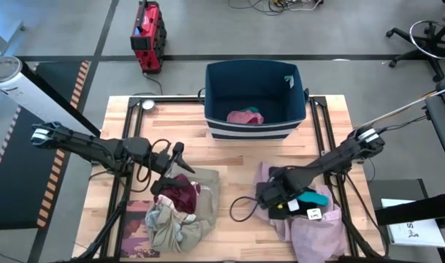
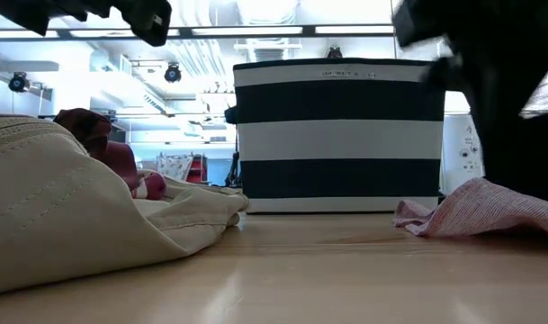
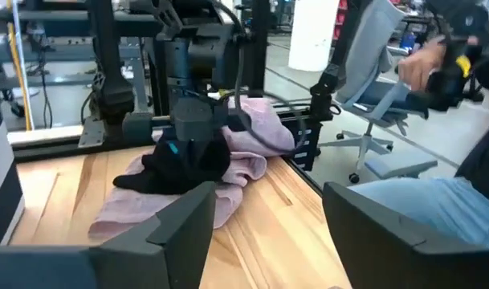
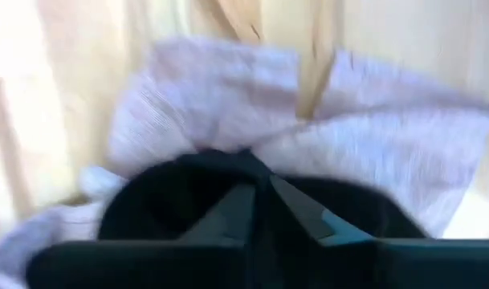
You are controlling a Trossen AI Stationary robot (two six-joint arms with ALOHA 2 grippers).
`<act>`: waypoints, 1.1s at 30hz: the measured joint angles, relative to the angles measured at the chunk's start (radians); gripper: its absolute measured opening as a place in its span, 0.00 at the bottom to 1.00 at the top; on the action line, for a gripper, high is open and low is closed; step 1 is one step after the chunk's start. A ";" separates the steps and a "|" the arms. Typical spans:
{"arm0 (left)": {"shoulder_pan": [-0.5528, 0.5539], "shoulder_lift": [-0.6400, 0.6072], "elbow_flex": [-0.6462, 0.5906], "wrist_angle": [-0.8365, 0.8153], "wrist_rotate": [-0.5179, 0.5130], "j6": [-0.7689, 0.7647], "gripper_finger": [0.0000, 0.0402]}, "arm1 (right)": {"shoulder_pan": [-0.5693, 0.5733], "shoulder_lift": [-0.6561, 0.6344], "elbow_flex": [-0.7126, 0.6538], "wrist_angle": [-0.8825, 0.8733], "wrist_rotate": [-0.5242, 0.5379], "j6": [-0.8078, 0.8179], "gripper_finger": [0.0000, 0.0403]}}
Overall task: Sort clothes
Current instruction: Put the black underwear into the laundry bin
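Sorting has barely begun: one pink garment [image 1: 245,116] lies in the striped navy fabric bin [image 1: 254,131]; the right gripper [image 1: 275,191] is clenched on the black garment [image 1: 282,196], the left gripper [image 1: 174,167] spread empty over the maroon and khaki pile [image 1: 180,207].

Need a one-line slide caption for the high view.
Right gripper shut on the black garment atop the lilac cloth; left gripper open above the maroon-and-khaki pile; bin behind.

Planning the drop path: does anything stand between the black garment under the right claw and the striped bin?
Nothing visible does. The right claw is shut on the black garment atop the lilac-pink garment; bare table lies between it and the striped bin, which is open-topped.
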 joint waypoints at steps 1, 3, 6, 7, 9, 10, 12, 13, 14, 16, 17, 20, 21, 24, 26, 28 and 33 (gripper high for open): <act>-0.001 0.000 0.000 0.000 0.001 0.011 0.52 | 0.000 0.010 0.035 -0.012 0.000 -0.007 0.03; -0.001 0.004 0.000 -0.002 0.004 0.010 0.49 | 0.000 0.022 0.106 -0.024 -0.001 -0.028 0.03; 0.000 0.026 0.000 -0.004 0.052 -0.041 0.45 | 0.000 0.028 0.210 -0.054 0.000 -0.069 0.01; -0.001 0.037 0.000 -0.005 0.076 -0.043 0.43 | 0.000 0.025 0.239 -0.061 0.001 -0.080 0.01; -0.001 0.059 0.000 -0.004 0.100 -0.033 0.41 | -0.003 0.013 0.289 -0.069 0.019 -0.107 0.00; -0.001 0.070 0.000 -0.003 0.099 -0.032 0.39 | -0.005 0.004 0.311 -0.074 0.029 -0.119 0.00; -0.001 0.092 0.000 0.009 0.086 -0.030 0.37 | -0.013 -0.015 0.348 -0.088 0.043 -0.143 0.00; -0.001 0.102 0.000 0.020 0.069 -0.030 0.36 | -0.016 -0.024 0.362 -0.097 0.055 -0.154 0.00; -0.001 0.110 0.000 0.034 0.060 -0.029 0.36 | -0.023 -0.035 0.371 -0.106 0.064 -0.163 0.00; -0.001 0.121 0.000 0.068 0.041 -0.028 0.35 | -0.034 -0.061 0.383 -0.121 0.082 -0.174 0.00; 0.000 0.125 0.000 0.080 0.041 -0.026 0.36 | -0.041 -0.074 0.385 -0.127 0.086 -0.177 0.00; -0.001 0.128 0.000 0.109 0.040 -0.023 0.38 | -0.058 -0.121 0.386 -0.143 0.116 -0.186 0.00; -0.001 0.126 0.000 0.116 0.040 -0.023 0.39 | -0.063 -0.138 0.386 -0.147 0.131 -0.192 0.00; -0.001 0.114 0.000 0.116 0.035 -0.023 0.44 | -0.077 -0.183 0.386 -0.147 0.157 -0.219 0.00; -0.001 0.106 0.000 0.116 0.015 -0.023 0.47 | -0.088 -0.213 0.386 -0.147 0.164 -0.248 0.00; -0.001 0.104 0.000 0.117 0.011 -0.021 0.51 | -0.099 -0.243 0.386 -0.146 0.200 -0.274 0.00; -0.001 0.113 0.000 0.112 0.010 -0.007 0.57 | -0.139 -0.304 0.386 -0.124 0.286 -0.335 0.00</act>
